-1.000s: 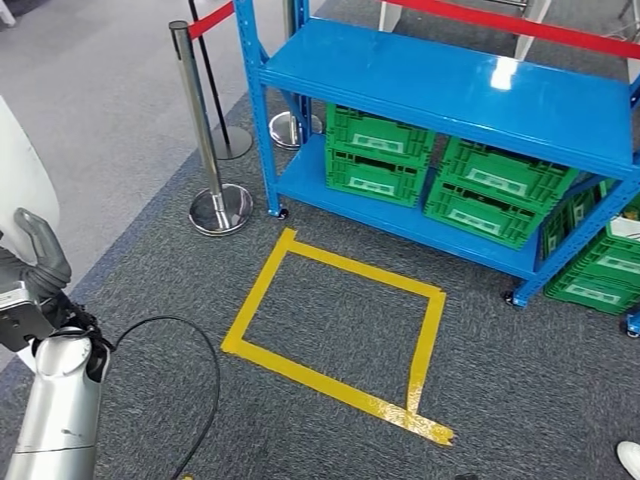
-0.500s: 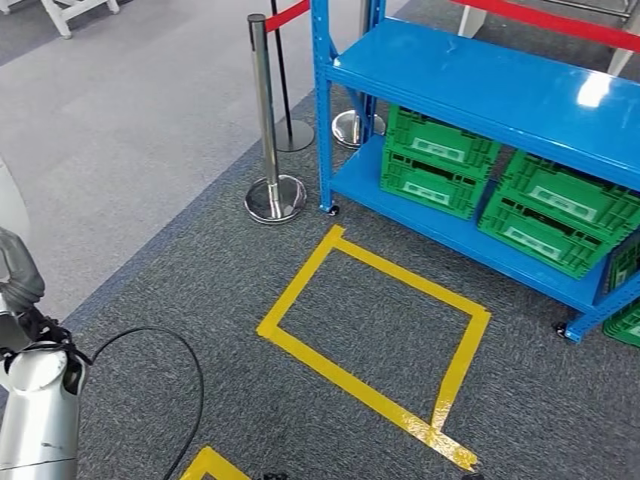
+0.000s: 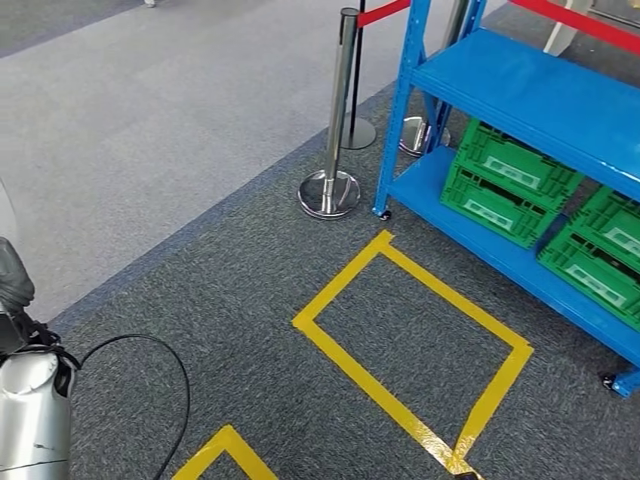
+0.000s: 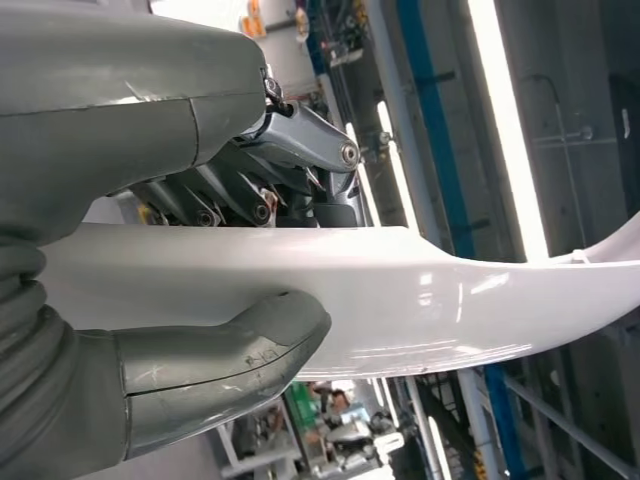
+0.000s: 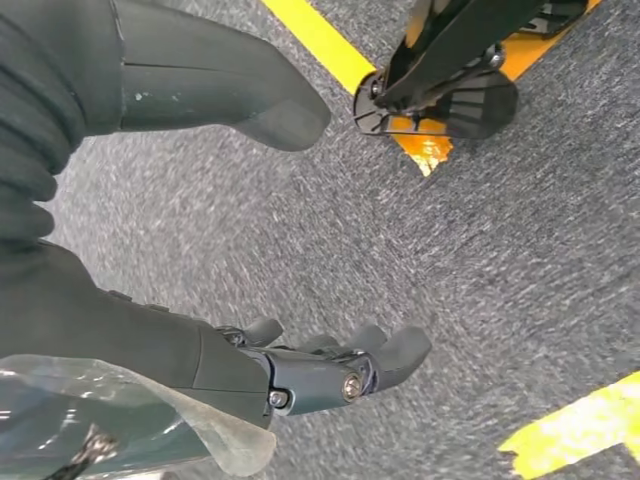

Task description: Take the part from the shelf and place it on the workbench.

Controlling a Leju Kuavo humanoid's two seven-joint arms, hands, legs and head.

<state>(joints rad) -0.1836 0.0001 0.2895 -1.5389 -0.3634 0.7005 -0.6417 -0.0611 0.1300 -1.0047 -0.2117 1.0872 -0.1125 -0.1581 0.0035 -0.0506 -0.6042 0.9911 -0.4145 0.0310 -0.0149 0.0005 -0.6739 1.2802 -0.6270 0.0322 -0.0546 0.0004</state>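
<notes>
Head view: high on the robot, looking forward and down over grey carpet (image 3: 226, 300) toward the blue shelf (image 3: 528, 100).
Left wrist view: close behind the left hand (image 4: 189, 250), facing ceiling lights.
Right wrist view: close behind the right hand (image 5: 226, 240), facing down at the carpet and yellow tape (image 5: 324, 40), both shared with the head view.

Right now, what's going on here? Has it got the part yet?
Yes. The left hand holds a long white part between thumb and fingers. The right hand hangs over the grey carpet with fingers apart, holding nothing. Ahead on the right stands the blue shelf with green crates on its lower level, and a yellow tape rectangle marks the floor in front of it. A workbench is not visible, so the part is not placed yet.
</notes>
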